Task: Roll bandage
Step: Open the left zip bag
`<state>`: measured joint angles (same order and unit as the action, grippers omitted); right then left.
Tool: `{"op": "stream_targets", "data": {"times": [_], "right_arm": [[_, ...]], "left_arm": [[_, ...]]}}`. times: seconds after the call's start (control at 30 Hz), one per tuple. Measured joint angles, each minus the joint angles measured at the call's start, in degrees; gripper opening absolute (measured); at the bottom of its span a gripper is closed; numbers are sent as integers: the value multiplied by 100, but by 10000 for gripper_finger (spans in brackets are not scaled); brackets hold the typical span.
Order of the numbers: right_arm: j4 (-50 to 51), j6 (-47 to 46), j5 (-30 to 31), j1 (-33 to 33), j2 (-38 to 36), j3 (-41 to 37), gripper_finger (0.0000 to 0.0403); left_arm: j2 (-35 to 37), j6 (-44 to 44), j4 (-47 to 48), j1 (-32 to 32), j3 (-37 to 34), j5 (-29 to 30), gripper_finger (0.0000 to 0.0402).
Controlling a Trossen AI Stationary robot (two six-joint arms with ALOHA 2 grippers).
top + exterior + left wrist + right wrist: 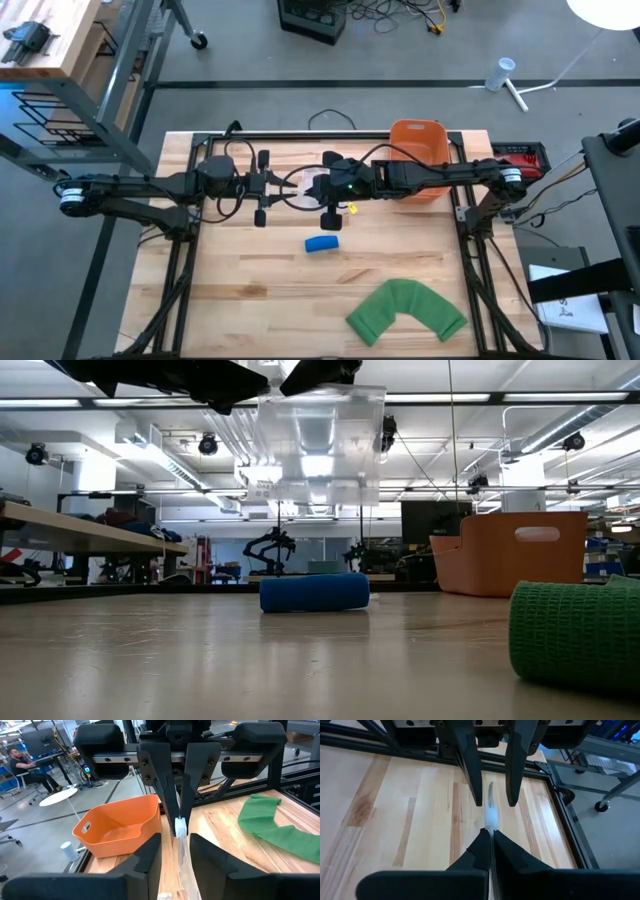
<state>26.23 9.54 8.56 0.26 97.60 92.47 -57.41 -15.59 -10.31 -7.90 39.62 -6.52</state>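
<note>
Centrally above the bench, the right tool pinches a clear plastic bag shut; the left tool is parted beside it. Green bandage lies at 5 o'clock, blue roll at centre, orange bin at 1 o'clock.

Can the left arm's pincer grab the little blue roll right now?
Probably not yet. The left pincer is up in the air parted beside a clear bag held by the right pincer. The blue bandage roll lies uncovered on the table, but the left pincer is still well away from it.
</note>
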Motion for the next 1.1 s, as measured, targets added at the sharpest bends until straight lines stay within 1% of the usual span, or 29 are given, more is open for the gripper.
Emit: {"op": "stream_targets", "data": {"times": [0.07, 0.13, 0.33, 0.6, 0.73, 0.87, 0.97, 1.1], "right_arm": [[-7, -5, 0, -1, 0, 0, 2], [-26, -7, 0, -1, 0, 0, 2], [-89, -10, 0, -1, 0, 0, 2], [-79, 4, 0, 0, -5, 0, 8], [80, 137, 2, 24, -145, 0, 35], [45, 221, 0, 93, -311, 7, 85], [-159, 229, -4, 107, -321, 7, 115], [-343, 203, 0, 98, -225, 7, 138]], "left_arm": [[0, 2, 2, 0, 0, 0, 89], [0, 2, 20, 0, 0, 0, 76], [0, -31, 63, 0, 0, -1, 9], [0, -39, 59, 0, 0, 0, 2], [2, -39, 37, 0, 0, 0, 1], [2, -39, 36, 0, 0, 0, 1], [2, -39, -10, 0, 0, -1, 1], [7, 0, -21, 0, 0, -44, 0]]}}
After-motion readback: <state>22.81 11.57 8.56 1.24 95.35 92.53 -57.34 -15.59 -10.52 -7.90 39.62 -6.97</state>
